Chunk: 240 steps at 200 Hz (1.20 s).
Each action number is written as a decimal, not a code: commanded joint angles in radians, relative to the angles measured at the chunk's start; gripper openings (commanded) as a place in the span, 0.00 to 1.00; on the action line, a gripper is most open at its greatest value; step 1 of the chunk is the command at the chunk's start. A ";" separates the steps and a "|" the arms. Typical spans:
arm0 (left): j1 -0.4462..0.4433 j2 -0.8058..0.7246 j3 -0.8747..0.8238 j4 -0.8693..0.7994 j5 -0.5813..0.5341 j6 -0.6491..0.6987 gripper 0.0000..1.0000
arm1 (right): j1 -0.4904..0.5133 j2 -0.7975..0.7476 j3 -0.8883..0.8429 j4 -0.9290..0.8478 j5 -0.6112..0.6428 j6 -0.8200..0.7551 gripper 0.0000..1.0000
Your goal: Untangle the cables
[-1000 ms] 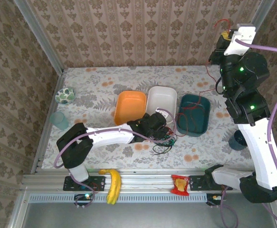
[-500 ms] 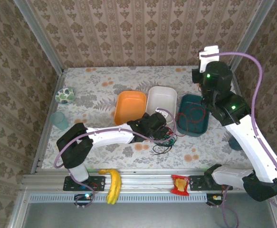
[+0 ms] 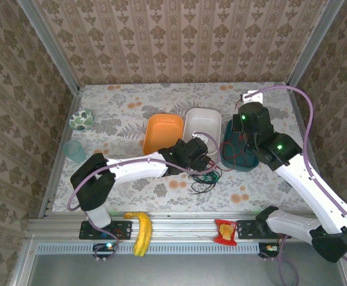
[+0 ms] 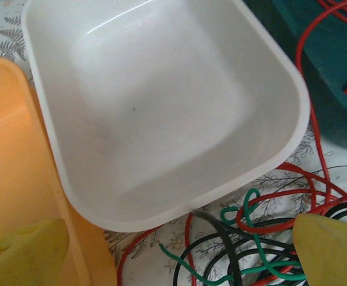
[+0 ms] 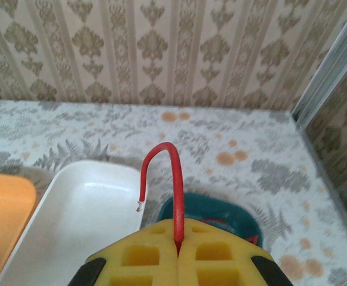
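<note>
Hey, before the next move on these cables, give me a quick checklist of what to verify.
1. Right claw shut on the red cable: ok.
2. Left claw open: ok.
3. Left claw poised over the tangle: ok.
4. Red strands clear of the tangle: not ok, they run from the teal bin into it.
5. Whether the red cable is one of them: cannot tell.
6. White bin empty: ok.

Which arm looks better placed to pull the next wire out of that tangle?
Probably the left. The left gripper hangs open right above the tangle of cables beside the white bin. The right gripper is shut on a red cable above the teal bin.
</note>
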 commanded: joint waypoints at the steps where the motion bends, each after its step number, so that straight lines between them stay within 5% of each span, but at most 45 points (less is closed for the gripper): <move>1: 0.011 -0.009 0.014 -0.046 -0.025 -0.042 0.98 | -0.003 0.009 -0.059 0.038 -0.029 0.127 0.00; 42: 0.014 -0.014 0.008 -0.048 -0.029 -0.050 0.99 | -0.091 0.017 -0.225 0.109 0.000 0.248 0.00; 95: 0.014 -0.022 -0.004 -0.048 -0.031 -0.049 0.99 | -0.318 0.025 -0.363 0.224 -0.267 0.360 0.00; 240: 0.026 -0.032 -0.010 -0.030 -0.034 -0.072 0.98 | -0.462 0.508 -0.253 0.230 -0.536 0.358 0.00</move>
